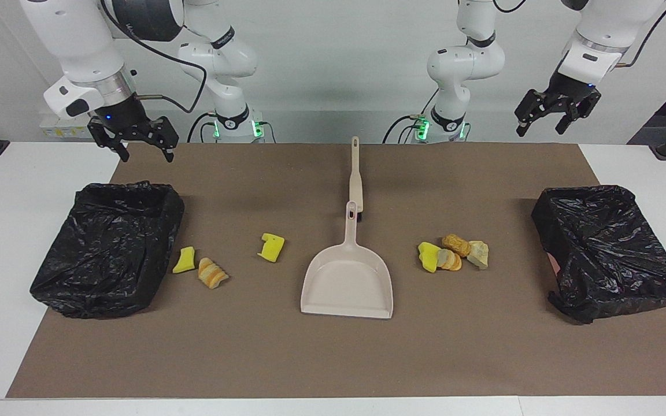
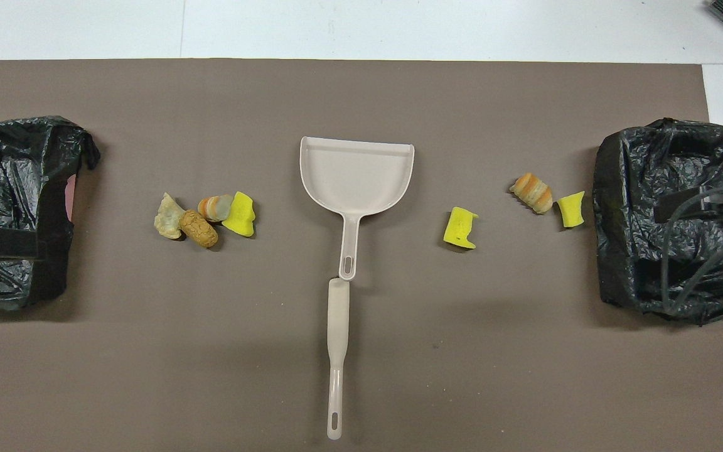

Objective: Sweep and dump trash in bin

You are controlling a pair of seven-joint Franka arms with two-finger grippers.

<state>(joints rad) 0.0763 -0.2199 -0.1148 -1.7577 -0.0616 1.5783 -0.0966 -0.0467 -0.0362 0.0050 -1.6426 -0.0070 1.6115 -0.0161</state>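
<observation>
- Lying flat at the middle of the brown mat point(image 1: 333, 358), the beige dustpan point(image 1: 349, 281) point(image 2: 356, 172) has its handle pointing toward the robots; nothing grips it.
- The brush point(image 1: 355, 176) point(image 2: 337, 351) lies in line with the dustpan's handle, nearer to the robots, its head touching the handle's end.
- The trash sits in two groups either side of the dustpan. Toward the left arm's end, a cluster point(image 1: 453, 253) point(image 2: 206, 218) of a yellow sponge piece, two tan-orange bread-like chunks and a pale scrap lies bunched together, touching.
- Toward the right arm's end, a lone yellow sponge piece point(image 1: 271, 247) point(image 2: 460, 228) lies beside the dustpan; farther out along the mat, a bread-like chunk point(image 1: 212, 272) point(image 2: 531, 192) and another yellow piece point(image 1: 184, 259) point(image 2: 571, 209) lie together.
- That last yellow piece is just beside the black-bagged bin point(image 1: 107, 248) point(image 2: 669, 213) at the right arm's end; a second bagged bin point(image 1: 607, 251) point(image 2: 16, 207) stands at the left arm's end.
- The right gripper point(image 1: 143, 149) hangs high above the first bin, fingers spread apart, holding nothing.
- The left gripper point(image 1: 547, 121) hangs high above the second bin, well apart from the dustpan, fingers spread, holding nothing.
</observation>
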